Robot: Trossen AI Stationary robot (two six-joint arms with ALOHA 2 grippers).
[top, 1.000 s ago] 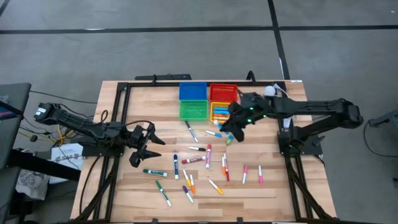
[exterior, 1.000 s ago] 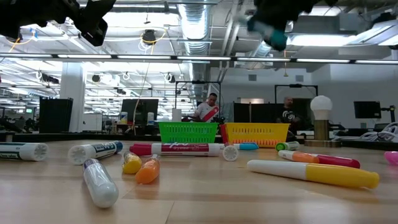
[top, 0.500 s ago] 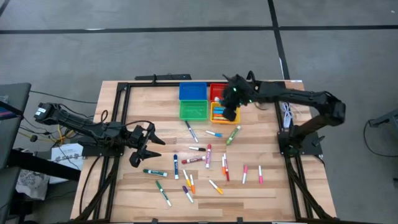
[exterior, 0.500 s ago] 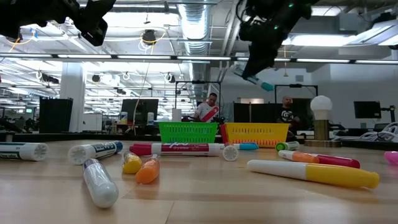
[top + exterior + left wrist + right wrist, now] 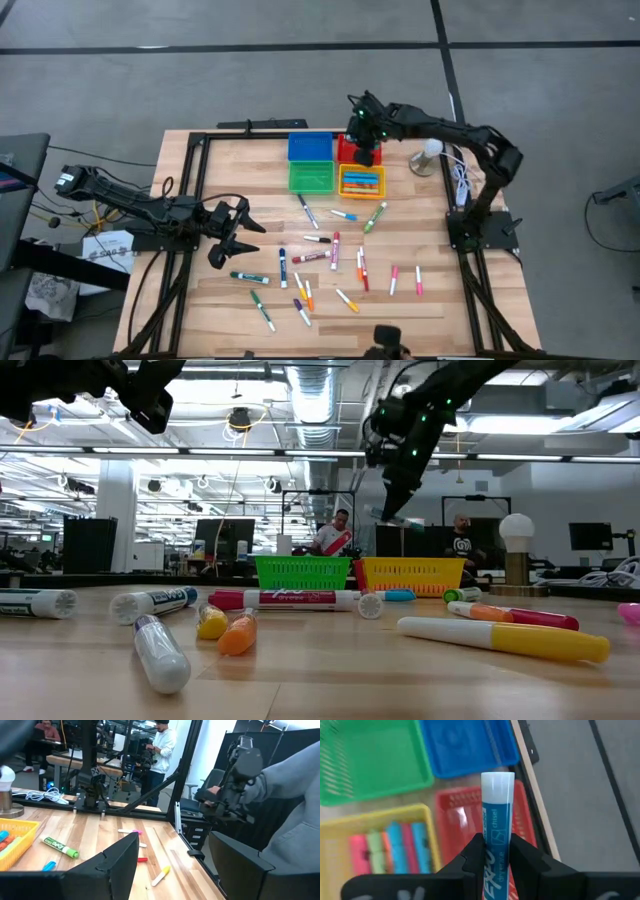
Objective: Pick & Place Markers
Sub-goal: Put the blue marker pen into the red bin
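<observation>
One blue marker (image 5: 497, 830) sits pinched in your right gripper (image 5: 495, 851), its long axis running left to right over the red bin (image 5: 458, 820); left gripper (image 5: 232, 232) waits with fingers spread.

"EXPO" and "chisel" on the blue marker (image 5: 496, 845); "Expo" on the green marker (image 5: 60, 847)

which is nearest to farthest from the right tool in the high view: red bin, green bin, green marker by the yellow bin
From the right tool:
1. red bin, directly beneath it.
2. green bin, beside the yellow bin, toward the left arm.
3. green marker, on bare wood past the yellow bin.
</observation>
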